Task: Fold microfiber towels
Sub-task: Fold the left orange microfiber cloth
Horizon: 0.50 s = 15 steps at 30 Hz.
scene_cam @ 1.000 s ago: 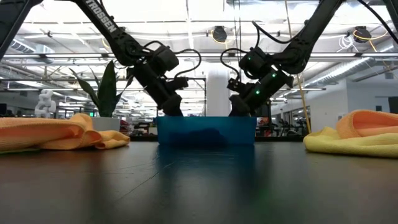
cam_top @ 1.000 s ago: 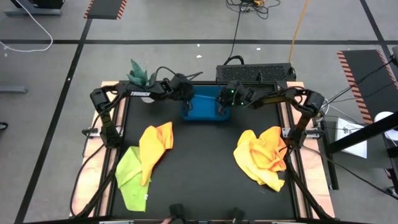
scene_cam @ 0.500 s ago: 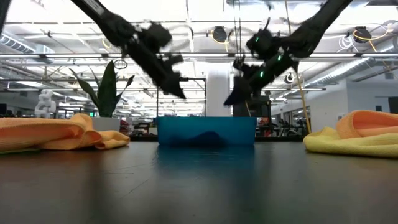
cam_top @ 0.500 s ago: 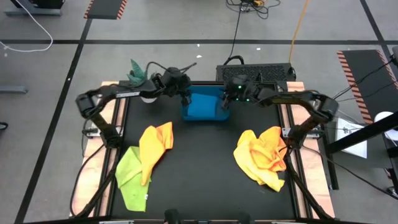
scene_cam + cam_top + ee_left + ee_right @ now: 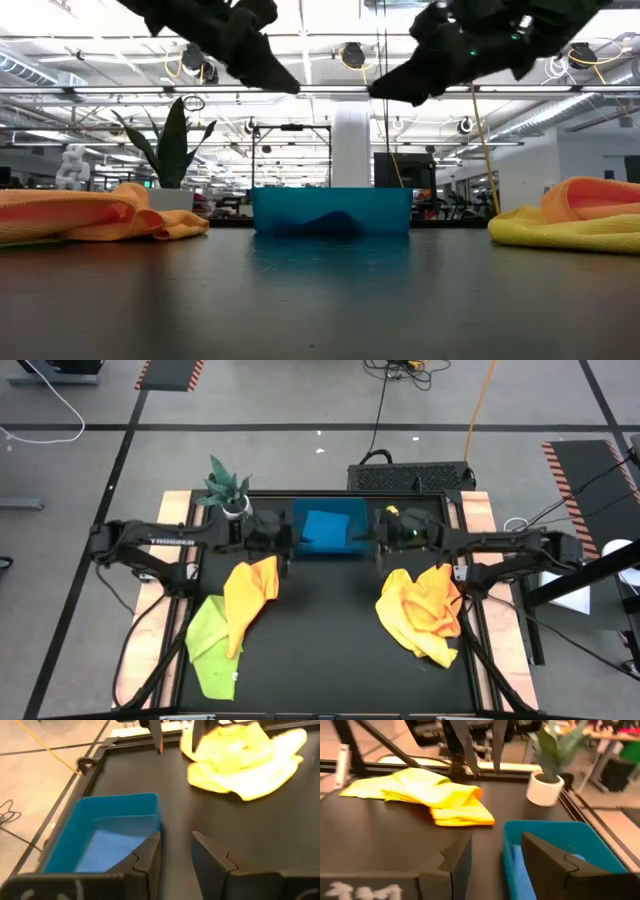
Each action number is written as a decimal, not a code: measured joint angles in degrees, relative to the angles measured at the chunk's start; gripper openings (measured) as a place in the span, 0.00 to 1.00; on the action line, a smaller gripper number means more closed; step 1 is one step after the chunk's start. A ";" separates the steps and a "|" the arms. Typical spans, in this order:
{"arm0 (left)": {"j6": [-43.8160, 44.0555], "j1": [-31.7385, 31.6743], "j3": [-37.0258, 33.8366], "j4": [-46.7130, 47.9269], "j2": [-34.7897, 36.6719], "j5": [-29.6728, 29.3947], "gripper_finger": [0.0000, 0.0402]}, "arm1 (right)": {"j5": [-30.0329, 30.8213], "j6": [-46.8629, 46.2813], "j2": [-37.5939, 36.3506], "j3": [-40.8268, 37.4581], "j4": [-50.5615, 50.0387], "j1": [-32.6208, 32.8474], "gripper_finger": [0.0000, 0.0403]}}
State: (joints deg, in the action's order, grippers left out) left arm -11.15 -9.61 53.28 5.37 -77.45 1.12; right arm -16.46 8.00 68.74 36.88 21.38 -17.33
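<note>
While a blue towel (image 5: 322,528) lay in the blue tray (image 5: 355,547) at the tabletop's far edge, the left gripper (image 5: 283,543) and right gripper (image 5: 377,540) hovered beside it, fingers spread, empty.

— Two dark arms, matte black, slim links and bulkier joints?
— Yes — white lettering along the left arm (image 5: 165,541), a small green light on the right arm (image 5: 480,546).
— Cables?
— Thin black loops at the wrists.
— Fingers?
— Dark, angular, wedge-shaped, pale markings on the housing below.
</note>
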 joint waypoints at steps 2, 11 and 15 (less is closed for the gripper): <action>2.06 2.36 -1.96 0.63 -0.08 -0.91 0.25 | 0.00 -0.66 -0.13 -3.03 4.20 2.29 0.40; 12.00 9.36 -12.13 -13.25 -0.59 -2.93 0.24 | 4.31 -6.09 0.34 -13.62 19.86 10.53 0.40; 14.45 11.54 -16.60 -19.68 -0.59 -5.07 0.24 | 7.84 -7.24 0.36 -17.62 25.07 14.19 0.40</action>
State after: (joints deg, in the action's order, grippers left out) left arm 3.31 1.93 36.68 -14.31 -78.04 -3.95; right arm -8.62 0.76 69.10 19.26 46.45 -3.13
